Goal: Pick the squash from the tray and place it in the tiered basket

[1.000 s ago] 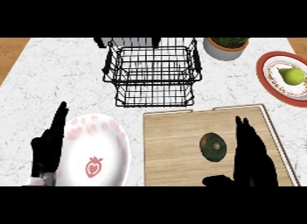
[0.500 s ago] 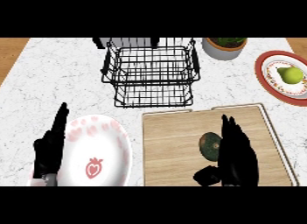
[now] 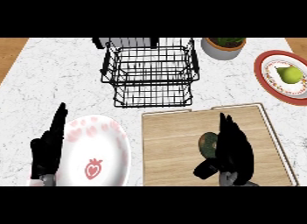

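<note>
Just left of the right hand [image 3: 231, 146], whose straight fingers hold nothing and partly cover it, the squash [image 3: 208, 143] lies on the tray [image 3: 172, 148], lower right of frame.

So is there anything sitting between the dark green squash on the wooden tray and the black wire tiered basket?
Nothing visible does. The dark green squash lies on the wooden tray, partly covered by the right hand. Between the tray's far edge and the black wire tiered basket there is only bare white marble counter.
</note>
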Robot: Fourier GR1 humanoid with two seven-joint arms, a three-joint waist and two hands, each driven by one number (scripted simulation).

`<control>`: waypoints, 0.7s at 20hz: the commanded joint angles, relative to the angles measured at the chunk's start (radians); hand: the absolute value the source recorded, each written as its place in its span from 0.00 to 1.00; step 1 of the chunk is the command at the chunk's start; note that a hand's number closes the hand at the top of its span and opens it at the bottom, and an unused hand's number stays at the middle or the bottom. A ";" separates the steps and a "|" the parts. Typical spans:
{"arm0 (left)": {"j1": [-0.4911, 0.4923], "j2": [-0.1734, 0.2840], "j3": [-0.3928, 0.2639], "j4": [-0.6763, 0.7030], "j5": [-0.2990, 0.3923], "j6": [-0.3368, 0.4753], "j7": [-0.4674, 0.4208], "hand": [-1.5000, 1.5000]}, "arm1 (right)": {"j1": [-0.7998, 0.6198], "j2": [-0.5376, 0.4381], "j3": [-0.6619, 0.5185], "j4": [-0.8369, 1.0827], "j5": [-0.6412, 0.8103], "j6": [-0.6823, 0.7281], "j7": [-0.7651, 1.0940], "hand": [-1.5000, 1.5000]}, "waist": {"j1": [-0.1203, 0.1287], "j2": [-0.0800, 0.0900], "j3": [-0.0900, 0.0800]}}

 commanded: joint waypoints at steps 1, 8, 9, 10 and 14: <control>0.101 -0.062 -0.060 0.058 0.010 -0.023 -0.011 0.50 | -0.021 0.013 -0.025 -0.012 -0.030 0.110 0.148 0.00 | 0.000 0.008 -0.016; 0.020 -0.070 -0.054 0.046 -0.019 0.010 0.049 0.50 | -0.024 0.013 -0.038 0.047 -0.085 0.053 0.135 0.00 | -0.004 0.008 -0.014; 0.043 -0.049 -0.023 0.092 0.009 -0.023 -0.029 0.50 | 0.002 0.013 -0.091 0.094 -0.072 0.062 0.055 0.00 | -0.005 0.010 -0.015; 0.038 -0.024 -0.024 0.074 0.010 -0.047 0.006 0.50 | 0.013 0.013 -0.034 0.088 -0.065 0.018 0.095 0.00 | -0.004 0.009 -0.015; 0.015 -0.042 -0.011 0.092 0.014 -0.032 0.019 0.50 | 0.010 0.013 -0.077 0.091 -0.070 0.029 0.050 0.00 | -0.007 0.008 -0.014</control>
